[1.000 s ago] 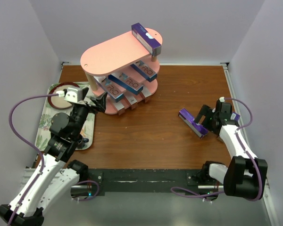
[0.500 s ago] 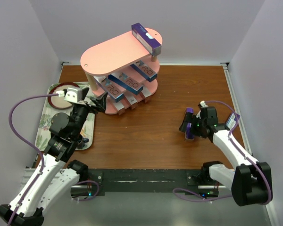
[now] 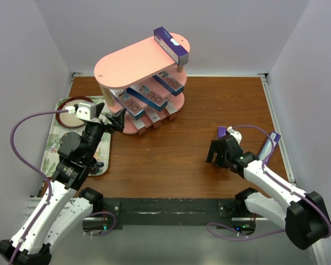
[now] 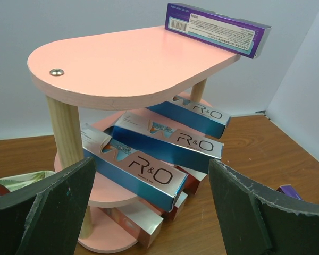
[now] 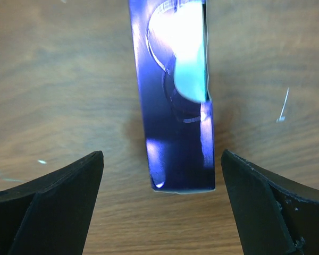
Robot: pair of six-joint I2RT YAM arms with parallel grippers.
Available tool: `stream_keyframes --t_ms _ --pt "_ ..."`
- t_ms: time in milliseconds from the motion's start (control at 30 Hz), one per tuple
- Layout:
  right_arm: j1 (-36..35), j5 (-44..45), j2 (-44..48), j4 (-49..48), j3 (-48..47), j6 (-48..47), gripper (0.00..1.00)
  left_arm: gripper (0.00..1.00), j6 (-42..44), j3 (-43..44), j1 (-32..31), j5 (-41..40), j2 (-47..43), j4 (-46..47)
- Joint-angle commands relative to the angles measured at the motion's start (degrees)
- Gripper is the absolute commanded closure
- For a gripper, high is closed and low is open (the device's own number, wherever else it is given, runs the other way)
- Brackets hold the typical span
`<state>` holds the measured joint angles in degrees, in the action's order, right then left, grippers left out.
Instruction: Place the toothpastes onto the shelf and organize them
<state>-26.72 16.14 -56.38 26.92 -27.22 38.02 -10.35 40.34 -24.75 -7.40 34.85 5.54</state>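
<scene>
Lower right in the overhead view, the right gripper (image 3: 218, 153) hangs wide open over a purple toothpaste box (image 5: 175, 106) flat on the table (image 3: 165, 154). The box's end lies between the fingers, touching neither. Left of centre, the left gripper (image 3: 113, 118), also wide open and empty, faces the pink shelf (image 3: 133, 65).

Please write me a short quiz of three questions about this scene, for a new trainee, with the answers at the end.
1. True or false: the right gripper is shut on the purple toothpaste lying on the table.
2. What colour is the toothpaste box on the top board of the shelf? A blue, B purple, C red.
3. Which gripper faces the shelf?
Key: 1 false, its jaws stand open on either side of it. 2 B. 3 The left gripper.
</scene>
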Motion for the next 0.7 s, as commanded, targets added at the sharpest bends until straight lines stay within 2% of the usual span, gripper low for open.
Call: stream_keyframes --t_ms 0,200,533,667 --pt "-3.5 9.3 -0.9 -5.2 1.5 5.4 0.05 0.08 -0.7 -0.9 0.6 0.7 0.0 2.8" --pt "-6.4 11.8 -3.4 -9.2 3.5 6.7 0.15 0.08 -0.7 -0.9 0.7 0.5 -0.1 2.8" --pt "-11.2 18.3 -7.9 -6.7 1.6 11.4 0.19 0.08 -0.9 -1.0 0.8 0.8 0.0 2.9" --pt "-11.9 19.6 -9.8 -5.7 0.4 12.3 0.25 0.08 -0.9 -1.0 0.8 0.7 -0.1 2.9"
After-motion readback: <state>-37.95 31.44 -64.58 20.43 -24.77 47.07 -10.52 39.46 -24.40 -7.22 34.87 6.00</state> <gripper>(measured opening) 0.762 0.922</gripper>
